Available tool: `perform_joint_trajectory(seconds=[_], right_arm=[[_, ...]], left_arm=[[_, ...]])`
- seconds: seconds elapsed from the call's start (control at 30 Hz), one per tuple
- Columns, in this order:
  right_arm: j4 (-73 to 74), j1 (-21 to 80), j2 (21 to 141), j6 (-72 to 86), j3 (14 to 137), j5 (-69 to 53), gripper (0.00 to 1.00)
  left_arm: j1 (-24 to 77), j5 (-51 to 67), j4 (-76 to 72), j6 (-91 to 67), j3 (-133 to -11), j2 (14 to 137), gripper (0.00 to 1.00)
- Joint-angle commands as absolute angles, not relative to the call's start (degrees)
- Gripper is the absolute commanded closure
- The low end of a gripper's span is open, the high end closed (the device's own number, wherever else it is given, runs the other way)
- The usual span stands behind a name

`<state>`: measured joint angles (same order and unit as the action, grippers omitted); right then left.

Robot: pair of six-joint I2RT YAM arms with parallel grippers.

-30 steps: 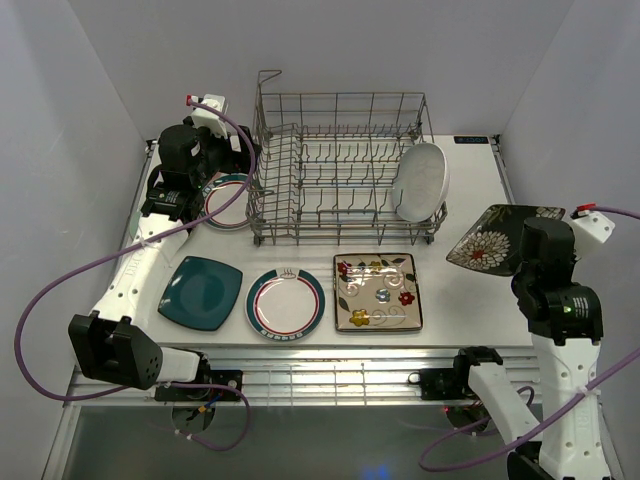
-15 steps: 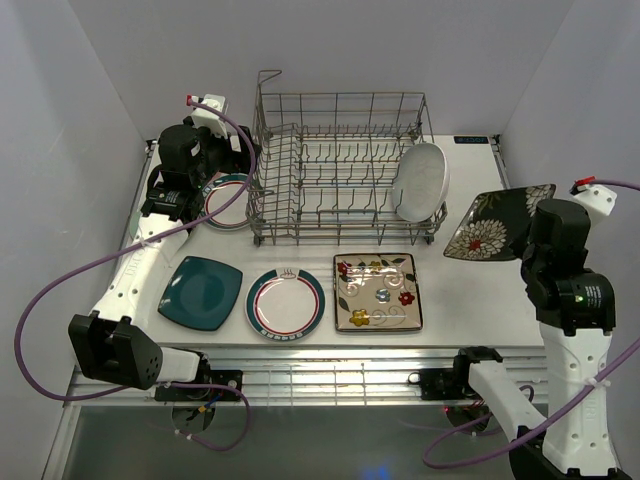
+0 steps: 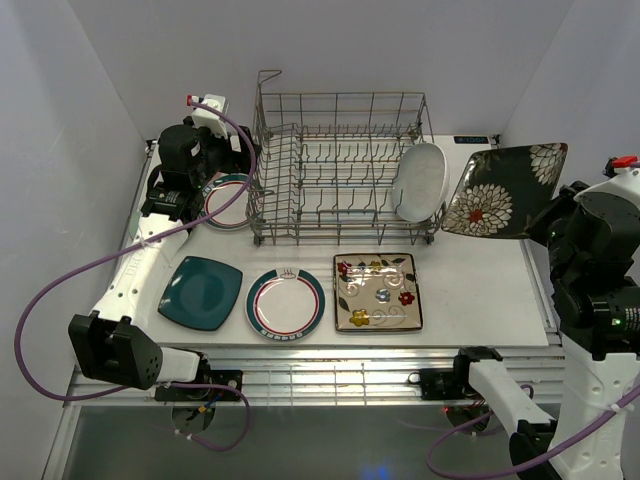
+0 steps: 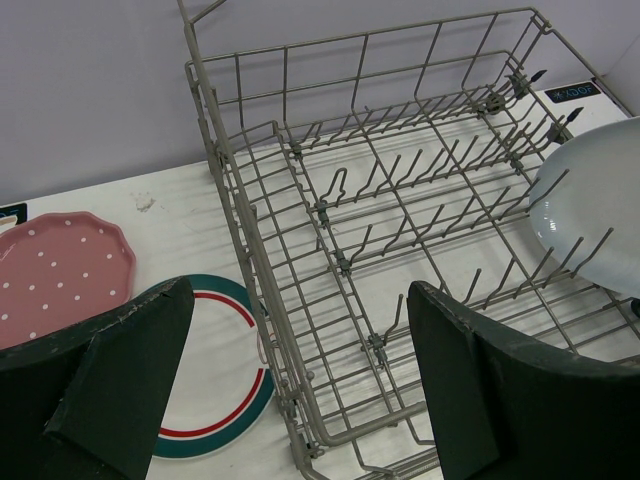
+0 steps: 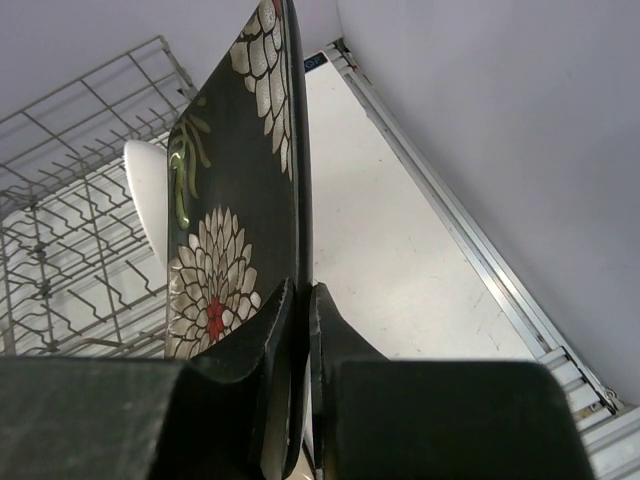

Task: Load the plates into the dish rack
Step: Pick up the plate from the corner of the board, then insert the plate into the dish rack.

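Observation:
The grey wire dish rack (image 3: 340,165) (image 4: 400,230) stands at the back middle, and a white oval plate (image 3: 420,182) (image 4: 590,200) leans in its right end. My right gripper (image 5: 303,290) is shut on the edge of a dark floral square plate (image 3: 505,190) (image 5: 230,200), held tilted in the air right of the rack. My left gripper (image 4: 300,400) hangs open over the rack's left edge, holding nothing. Under it lie a teal-and-red-rimmed round plate (image 3: 228,203) (image 4: 215,380) and a pink dotted plate (image 4: 60,275).
Along the table's front lie a teal square plate (image 3: 200,292), a second teal-and-red-rimmed round plate (image 3: 285,303) and a light floral square plate (image 3: 377,291). White walls close in on the left, back and right. A metal rail (image 5: 470,240) runs along the table's right edge.
My right arm has lifted the dark floral plate higher and tipped it more upright, beside the rack's right end. The left arm has not moved.

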<state>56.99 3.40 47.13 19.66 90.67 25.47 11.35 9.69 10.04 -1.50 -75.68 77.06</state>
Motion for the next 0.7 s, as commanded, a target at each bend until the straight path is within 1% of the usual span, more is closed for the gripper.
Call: perform_joint_trajectory(seconds=[0.0, 0.5, 0.67], right_arm=[[46.93, 3.43, 47.63, 20.21, 96.32, 21.98, 0.92], [45.00, 3.51, 56.68, 22.06, 108.71, 9.06, 0.92], [44.03, 3.43, 59.59, 22.50, 110.56, 6.77, 0.92]], left_arm=[[11.07, 10.11, 9.93, -1.23, -76.03, 75.85, 0.02], [11.07, 9.58, 9.93, -1.14, -76.11, 76.11, 0.02], [11.07, 9.67, 9.93, -1.05, -76.11, 76.20, 0.02]])
